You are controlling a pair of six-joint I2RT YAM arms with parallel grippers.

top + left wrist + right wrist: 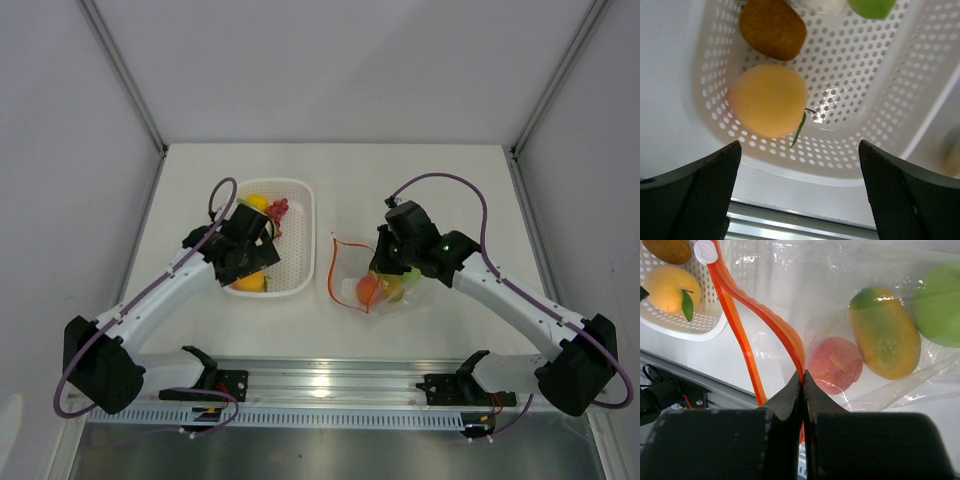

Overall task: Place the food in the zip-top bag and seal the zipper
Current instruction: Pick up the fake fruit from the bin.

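Right wrist: three fruits [883, 332] inside zip-top bag [830, 305] (zipper [742, 347] pinched).

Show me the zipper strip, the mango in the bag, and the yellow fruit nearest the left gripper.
zipper [737, 332], right wrist view, middle of the orange-red strip.
mango [885, 335], right wrist view, centre of its skin.
yellow fruit [767, 100], left wrist view, its rounded middle.

A strip of bare table [322, 215] separates basket [311, 235] from zip-top bag [350, 265].
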